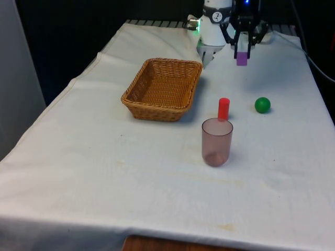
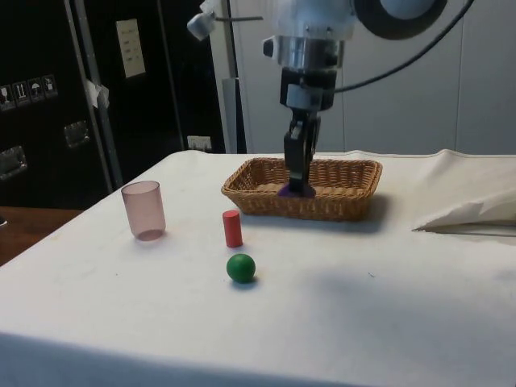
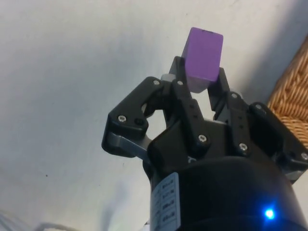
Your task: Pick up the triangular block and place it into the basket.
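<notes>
We count on the tabletop [image 1: 104, 172] one basket [image 1: 163, 89], one cup [image 1: 216, 141], one red cylinder [image 1: 223, 108], one green ball [image 1: 262, 104]. Our end effector [image 1: 242, 52] grips one purple block [image 1: 241, 58] above open cloth, at the basket's front-view right, near the far edge.

Purple block [image 2: 290, 190] (between fingers [image 2: 299, 165]) before basket [image 2: 339, 201]

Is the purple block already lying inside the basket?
No, the purple block is clamped in the gripper above the cloth, beside the basket on the front view's right.
</notes>
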Controlling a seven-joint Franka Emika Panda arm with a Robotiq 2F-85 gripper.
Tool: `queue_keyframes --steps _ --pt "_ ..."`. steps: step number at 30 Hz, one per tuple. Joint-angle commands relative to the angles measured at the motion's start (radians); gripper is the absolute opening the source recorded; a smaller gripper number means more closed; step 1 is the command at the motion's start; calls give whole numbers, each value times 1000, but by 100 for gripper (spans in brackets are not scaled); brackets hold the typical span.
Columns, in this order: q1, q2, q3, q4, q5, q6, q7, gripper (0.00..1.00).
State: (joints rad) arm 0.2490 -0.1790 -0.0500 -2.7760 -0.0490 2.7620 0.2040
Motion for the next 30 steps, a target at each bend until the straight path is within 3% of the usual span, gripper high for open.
queue_keyframes --steps 1,5,6,7,10,14,15,16,17,22,23,24,30 --pt "-5 -18 0 3 -9 -24 2 33" --pt "-8 -58 -3 8 -9 -64 -4 33" --pt "-2 -55 -3 5 0 -54 -5 33" --pt "-10 -64 -5 10 -10 -72 -8 33" --pt "-17 -81 -19 18 -12 -94 -26 33" --pt "-22 -84 -39 31 -14 -106 -51 33" --pt "-13 -85 -48 30 0 -97 -62 33" --pt "-23 -83 -51 38 -14 -109 -64 33" --pt "-23 -83 -51 38 -14 -109 -64 33" --pt "-26 -69 -93 60 -13 -113 -110 33" --pt "-16 -78 -90 51 0 -109 -108 33" --pt "-26 -63 -107 67 -13 -112 -125 33" --pt "-27 -37 -164 91 -6 -108 -191 33"
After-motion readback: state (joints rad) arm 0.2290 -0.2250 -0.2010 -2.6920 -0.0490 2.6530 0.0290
